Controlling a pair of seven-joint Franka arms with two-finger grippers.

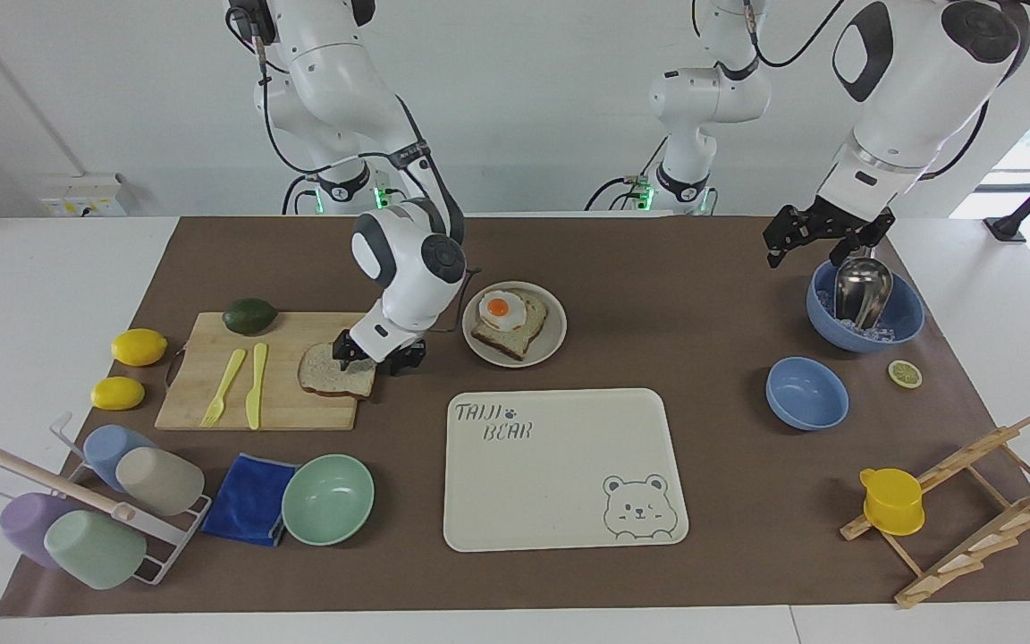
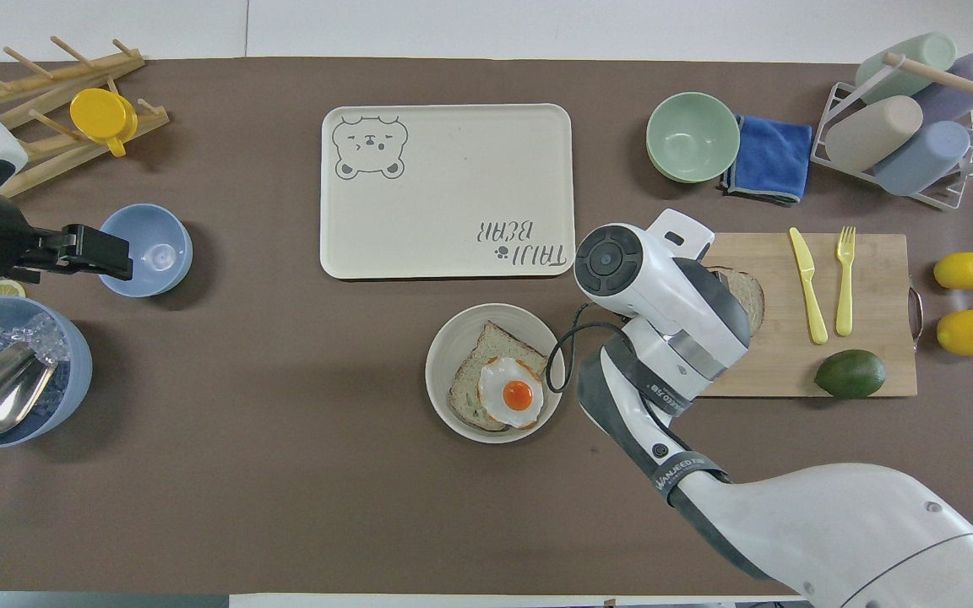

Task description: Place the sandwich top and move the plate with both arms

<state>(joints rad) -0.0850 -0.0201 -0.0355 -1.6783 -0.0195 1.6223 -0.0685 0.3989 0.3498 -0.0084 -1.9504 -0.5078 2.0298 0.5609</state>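
Note:
The sandwich top (image 1: 329, 373) lies flat on the wooden cutting board (image 1: 211, 394); the overhead view shows only its edge (image 2: 750, 297), since the right arm's wrist covers the rest. My right gripper (image 1: 376, 356) is open and low at the slice's edge nearest the plate, one finger (image 1: 347, 349) over the bread. The plate (image 1: 552, 335) holds a toast slice topped with a fried egg (image 1: 504, 313) and stands beside the board, toward the left arm's end. My left gripper (image 1: 823, 234) waits high beside a blue bowl (image 1: 904, 317) holding a metal scoop.
A cream bear tray (image 1: 560, 501) lies farther from the robots than the plate. A yellow knife (image 1: 256, 385), a fork and an avocado (image 1: 249, 315) are on the board. A mint bowl (image 1: 327, 499), a blue cloth, a cup rack, lemons, a small blue bowl (image 1: 806, 392) and a wooden rack are also on the table.

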